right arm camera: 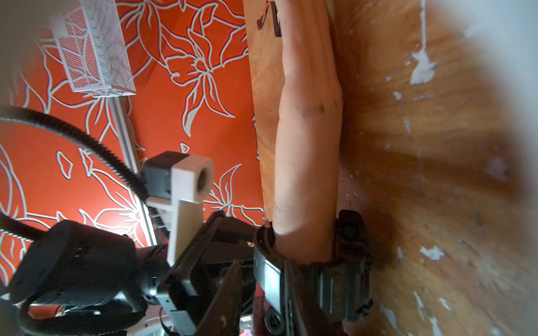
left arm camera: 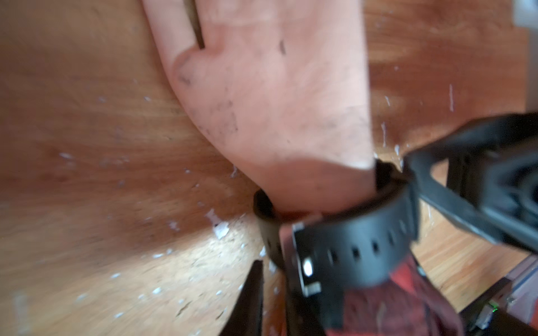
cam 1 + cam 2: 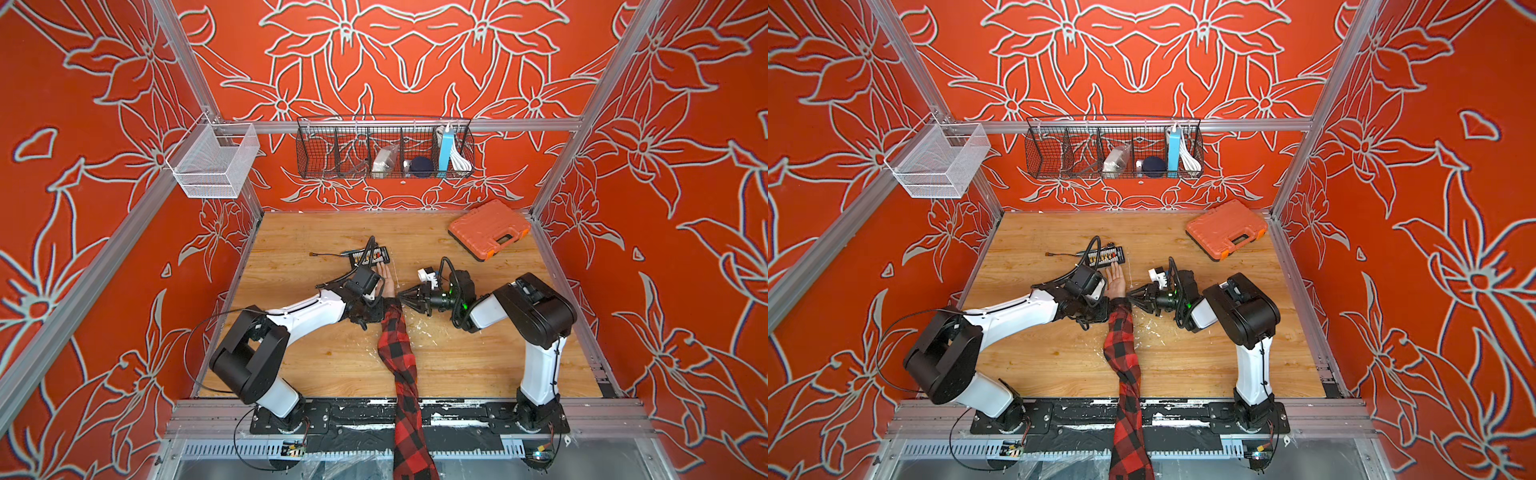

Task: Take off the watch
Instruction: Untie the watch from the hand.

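- Overhead, both top views show a scuffed wooden worktop (image 3: 332,357) inside red floral walls, with an orange case (image 3: 488,228) at its far right corner and a black wire basket (image 3: 316,149) on the back rail.
- A hand (image 2: 276,101) in a plaid sleeve (image 3: 399,357) lies flat mid-worktop.
- Only the wrist views show the watch (image 2: 358,250), strapped round its wrist.
- The right end effector (image 3: 401,293) is part open near the strap; I cannot tell whether the left end effector (image 3: 382,307) grips.

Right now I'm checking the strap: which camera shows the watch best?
Left wrist view: the watch sits close, strap holes and buckle plain. Right wrist view shows it side-on; both top views barely show it.
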`<state>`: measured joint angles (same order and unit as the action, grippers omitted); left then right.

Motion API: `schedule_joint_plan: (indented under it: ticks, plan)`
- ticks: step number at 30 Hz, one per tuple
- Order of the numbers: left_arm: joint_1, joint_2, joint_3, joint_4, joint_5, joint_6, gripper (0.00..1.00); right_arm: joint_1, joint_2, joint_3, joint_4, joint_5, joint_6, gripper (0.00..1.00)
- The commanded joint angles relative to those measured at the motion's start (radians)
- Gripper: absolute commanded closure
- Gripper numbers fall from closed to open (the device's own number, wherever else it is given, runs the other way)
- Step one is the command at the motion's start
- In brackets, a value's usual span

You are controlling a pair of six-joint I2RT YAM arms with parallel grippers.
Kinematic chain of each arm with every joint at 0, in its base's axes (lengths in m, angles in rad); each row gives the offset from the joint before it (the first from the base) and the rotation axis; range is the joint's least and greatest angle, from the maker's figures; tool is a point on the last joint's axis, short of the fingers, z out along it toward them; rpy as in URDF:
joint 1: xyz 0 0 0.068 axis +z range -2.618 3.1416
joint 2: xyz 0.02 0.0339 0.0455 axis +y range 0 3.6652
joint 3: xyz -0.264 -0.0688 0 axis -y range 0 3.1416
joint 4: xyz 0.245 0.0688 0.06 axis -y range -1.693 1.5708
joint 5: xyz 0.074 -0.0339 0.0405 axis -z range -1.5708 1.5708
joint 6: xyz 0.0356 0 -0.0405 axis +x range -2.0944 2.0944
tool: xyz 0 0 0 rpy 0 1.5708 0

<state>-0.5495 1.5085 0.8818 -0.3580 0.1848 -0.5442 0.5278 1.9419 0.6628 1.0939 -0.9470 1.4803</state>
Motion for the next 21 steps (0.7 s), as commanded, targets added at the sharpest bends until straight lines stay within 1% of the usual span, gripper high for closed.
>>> schedule_joint_plan:
  ticks: [1,4,7,9,12,13,15,16,19,21]
  plan:
    - [0.005,-0.106,0.033,-0.074,-0.051,0.089,0.76,0.007,-0.048,0.032,-0.119,-0.029,-0.084,0.71]
    - [0.006,-0.143,0.065,-0.111,-0.073,0.162,0.75,0.006,-0.06,0.041,-0.158,-0.029,-0.105,0.71]
    - [0.006,-0.153,0.11,-0.132,-0.071,0.275,0.73,0.006,-0.058,0.046,-0.163,-0.033,-0.106,0.71]
    - [0.006,-0.137,0.152,-0.157,-0.021,0.384,0.72,0.006,-0.058,0.049,-0.165,-0.036,-0.106,0.71]
    - [0.006,-0.085,0.219,-0.224,0.086,0.565,0.7,0.006,-0.055,0.057,-0.168,-0.038,-0.105,0.71]
    - [0.007,-0.066,0.241,-0.258,0.143,0.651,0.7,0.006,-0.054,0.061,-0.17,-0.039,-0.106,0.71]
    - [0.007,-0.043,0.25,-0.302,0.278,0.811,0.65,0.006,-0.053,0.066,-0.173,-0.041,-0.106,0.71]
    - [0.006,-0.04,0.24,-0.304,0.312,0.881,0.64,0.005,-0.053,0.067,-0.175,-0.041,-0.106,0.71]
    - [0.016,-0.052,0.194,-0.255,0.309,0.99,0.64,0.006,-0.053,0.069,-0.182,-0.041,-0.111,0.72]
    - [0.04,-0.058,0.179,-0.228,0.32,1.041,0.63,0.006,-0.052,0.069,-0.185,-0.043,-0.114,0.72]
